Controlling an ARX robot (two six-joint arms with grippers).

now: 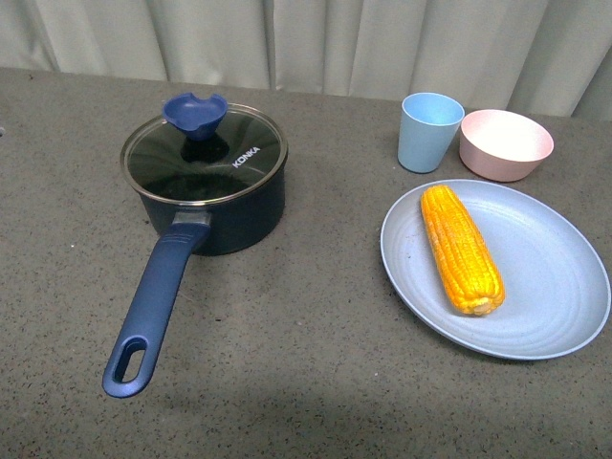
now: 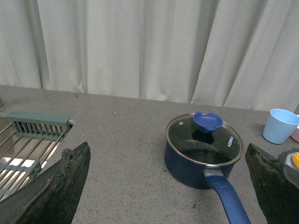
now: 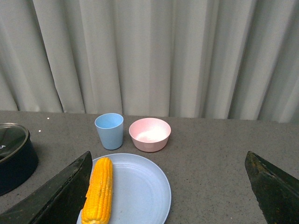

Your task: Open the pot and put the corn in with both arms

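Spread wide and holding nothing, the left fingers (image 2: 65, 186) hang above the grey surface (image 1: 306, 382) facing the navy saucepan (image 1: 225, 215). Its glass lid (image 1: 206, 158) sits closed under a blue knob (image 1: 196, 113), and its long handle (image 1: 158, 292) points back toward the robot. The right fingers (image 3: 60, 193), equally parted and empty, look over the corn cob (image 1: 462, 251), which lies lengthwise on a pale blue plate (image 1: 559, 287) well apart from the saucepan. A blue cup (image 1: 429, 132) and a pink bowl (image 1: 506, 143) stand behind it. The layout appears to give each arm one job: left to lift the lid, right to carry the cob. Neither step has begun.
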